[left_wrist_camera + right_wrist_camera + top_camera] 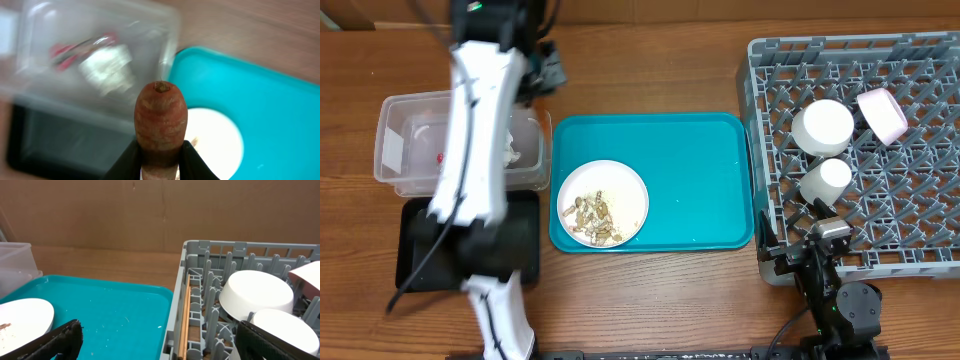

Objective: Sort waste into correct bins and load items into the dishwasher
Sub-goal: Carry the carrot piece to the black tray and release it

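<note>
My left gripper (161,152) is shut on a small orange food piece (161,120), holding it upright above the place where the clear tub (40,60) meets the teal tray. The tub holds a white napkin (107,70) and a red wrapper (70,47). In the overhead view the left arm (470,150) hides this gripper. The white plate (603,203) with beige scraps (595,215) sits on the teal tray (690,170). My right gripper (817,243) stands open by the grey rack's (920,250) front-left corner. Chopsticks (185,320) lie inside the rack's left wall.
A white bowl, a white cup and a pink bowl stand in the rack. The clear tub (405,140) and black tray (420,265) sit at the table's left, the teal tray between them and the rack.
</note>
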Controlling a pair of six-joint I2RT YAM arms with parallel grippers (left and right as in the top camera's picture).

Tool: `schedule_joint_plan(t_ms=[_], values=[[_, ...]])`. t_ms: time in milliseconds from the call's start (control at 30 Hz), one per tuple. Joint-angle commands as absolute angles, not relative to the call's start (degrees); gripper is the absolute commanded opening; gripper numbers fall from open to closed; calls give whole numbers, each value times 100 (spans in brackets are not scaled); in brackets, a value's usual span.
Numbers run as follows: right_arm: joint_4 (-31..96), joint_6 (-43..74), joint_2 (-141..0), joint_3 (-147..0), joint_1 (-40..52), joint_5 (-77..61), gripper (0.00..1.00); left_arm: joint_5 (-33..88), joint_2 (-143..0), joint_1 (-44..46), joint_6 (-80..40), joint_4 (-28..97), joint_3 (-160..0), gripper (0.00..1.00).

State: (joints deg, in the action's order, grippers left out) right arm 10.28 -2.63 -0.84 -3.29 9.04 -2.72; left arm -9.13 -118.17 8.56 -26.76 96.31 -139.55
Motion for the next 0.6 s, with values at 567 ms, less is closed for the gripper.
schedule_joint_plan(t_ms=[567], values=[[993,-285,-16,-290,897,-263,100,14,-7592,-2482,-3942,5817,-5533,5]])
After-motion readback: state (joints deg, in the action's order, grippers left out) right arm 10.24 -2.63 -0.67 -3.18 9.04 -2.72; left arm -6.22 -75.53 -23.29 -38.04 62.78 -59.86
